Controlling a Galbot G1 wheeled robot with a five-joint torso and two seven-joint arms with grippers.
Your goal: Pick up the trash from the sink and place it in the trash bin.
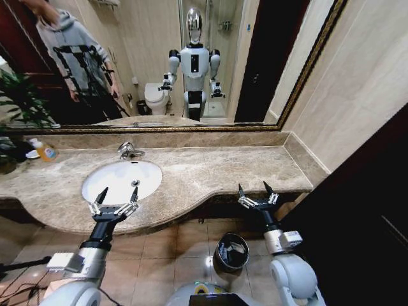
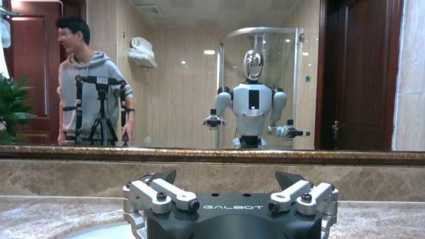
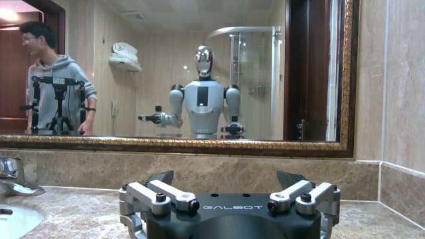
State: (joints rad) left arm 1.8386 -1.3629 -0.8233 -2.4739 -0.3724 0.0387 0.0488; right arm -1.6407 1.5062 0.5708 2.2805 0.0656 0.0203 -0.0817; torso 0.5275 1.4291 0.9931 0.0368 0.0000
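Note:
The white oval sink (image 1: 115, 182) with its chrome faucet (image 1: 127, 150) sits in the marble countertop. The trash is visible to me; I make out only the drain in the basin. My left gripper (image 1: 120, 190) hangs open over the basin's front rim, nothing between its fingers. My right gripper (image 1: 254, 186) is open and empty at the counter's front edge, far right of the sink. The dark round trash bin (image 1: 231, 252) stands on the floor tiles below, between my arms. The left wrist view has the left gripper (image 2: 226, 179) above the basin's rim (image 2: 99, 231). In the right wrist view, the right gripper (image 3: 226, 179) faces the mirror.
A bottle of orange liquid (image 1: 44, 150) and a plant (image 1: 16, 102) stand at the counter's far left. A wide mirror (image 1: 159, 64) backs the counter. A dark door (image 1: 363, 210) closes in on the right. Cables (image 1: 19, 271) lie on the floor at left.

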